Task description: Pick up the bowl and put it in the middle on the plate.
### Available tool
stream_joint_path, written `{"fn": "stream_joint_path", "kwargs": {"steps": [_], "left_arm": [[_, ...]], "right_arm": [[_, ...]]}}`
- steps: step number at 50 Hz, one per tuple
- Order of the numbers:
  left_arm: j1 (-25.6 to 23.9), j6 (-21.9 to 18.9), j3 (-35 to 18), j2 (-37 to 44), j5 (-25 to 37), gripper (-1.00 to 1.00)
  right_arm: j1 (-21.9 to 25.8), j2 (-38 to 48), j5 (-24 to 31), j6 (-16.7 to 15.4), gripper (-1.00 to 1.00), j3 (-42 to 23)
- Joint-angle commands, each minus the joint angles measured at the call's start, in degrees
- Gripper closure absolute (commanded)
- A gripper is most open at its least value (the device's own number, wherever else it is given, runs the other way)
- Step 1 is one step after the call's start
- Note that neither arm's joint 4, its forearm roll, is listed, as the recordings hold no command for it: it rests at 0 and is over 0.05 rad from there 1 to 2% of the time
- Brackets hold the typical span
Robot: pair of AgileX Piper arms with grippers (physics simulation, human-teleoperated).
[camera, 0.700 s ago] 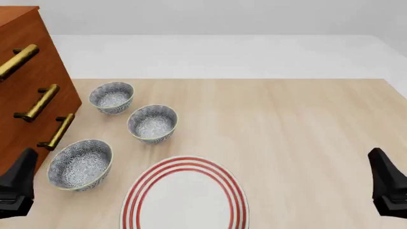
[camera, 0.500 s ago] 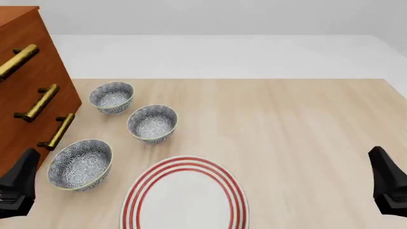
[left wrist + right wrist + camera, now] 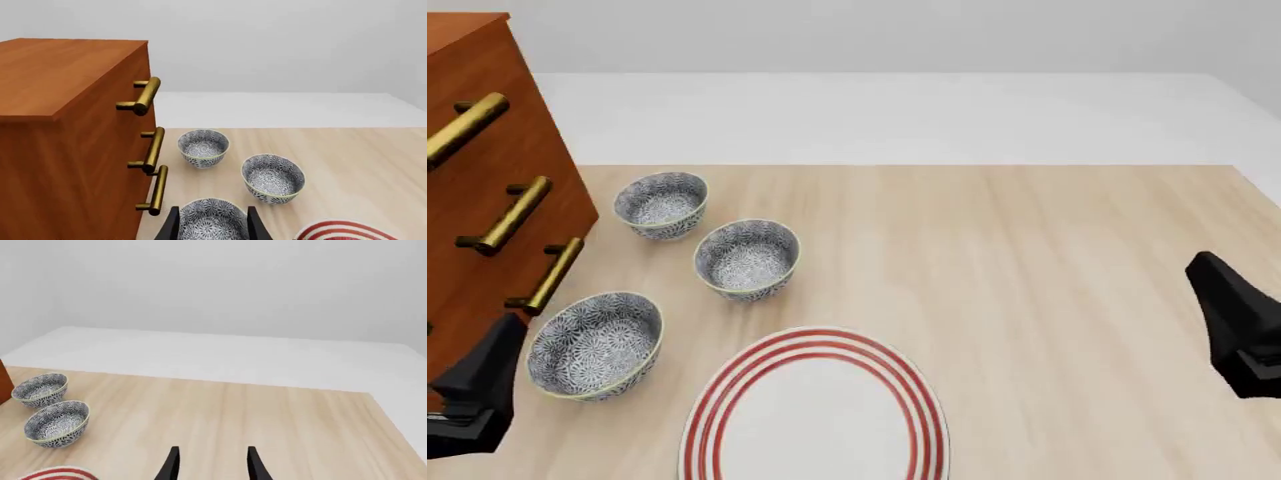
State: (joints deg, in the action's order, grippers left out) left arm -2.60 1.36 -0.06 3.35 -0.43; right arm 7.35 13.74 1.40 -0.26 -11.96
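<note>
Three look-alike blue-grey floral bowls stand on the left of the table: a far one (image 3: 662, 203), a middle one (image 3: 747, 259) and the nearest bowl (image 3: 595, 343). The white plate (image 3: 814, 410) with red rings lies at the front, partly cut off by the frame. My left gripper (image 3: 481, 385) hangs open just left of the nearest bowl. In the left wrist view that bowl (image 3: 212, 222) shows between the open fingers of the left gripper (image 3: 213, 210). My right gripper (image 3: 1228, 320) is open at the far right, over bare wood; its wrist view shows the gripper (image 3: 212, 452) empty.
A tall brown dresser (image 3: 481, 150) with brass handles (image 3: 541, 275) stands at the left edge, close beside the nearest bowl and my left gripper. The table's far edge (image 3: 908, 166) meets a white floor.
My left gripper has shifted right, toward the nearest bowl. My right gripper has moved a little forward over the table. Bowls and plate have not moved.
</note>
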Motion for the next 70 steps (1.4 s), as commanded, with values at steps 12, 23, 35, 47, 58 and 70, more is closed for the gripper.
{"fn": "stream_joint_path", "kwargs": {"steps": [12, 23, 35, 47, 58, 70], "left_arm": [[-1.1, 0.38, 0.04, 1.56, -0.36, -1.0], [-0.91, 0.48, 0.06, 2.33, -0.74, -1.0], [-0.7, 0.66, 0.06, 2.68, -0.91, -1.0], [-0.97, 0.6, 0.06, 2.5, -0.71, -1.0], [-1.13, 0.61, 0.06, 2.8, -0.85, -1.0], [-1.33, 0.78, 0.05, 3.47, -1.26, -1.0]], "right_arm": [[12.85, 19.54, -2.94, -0.34, -1.0, -13.25], [19.37, 31.91, -7.14, -2.6, -1.0, -17.5], [22.82, 44.14, -10.7, -2.04, -1.0, -23.04], [24.96, 53.25, -12.24, -0.24, -1.0, -27.88], [26.38, 62.61, -15.31, 0.43, -1.0, -29.67], [27.71, 68.67, -14.57, 2.75, -1.0, -34.3]]}}
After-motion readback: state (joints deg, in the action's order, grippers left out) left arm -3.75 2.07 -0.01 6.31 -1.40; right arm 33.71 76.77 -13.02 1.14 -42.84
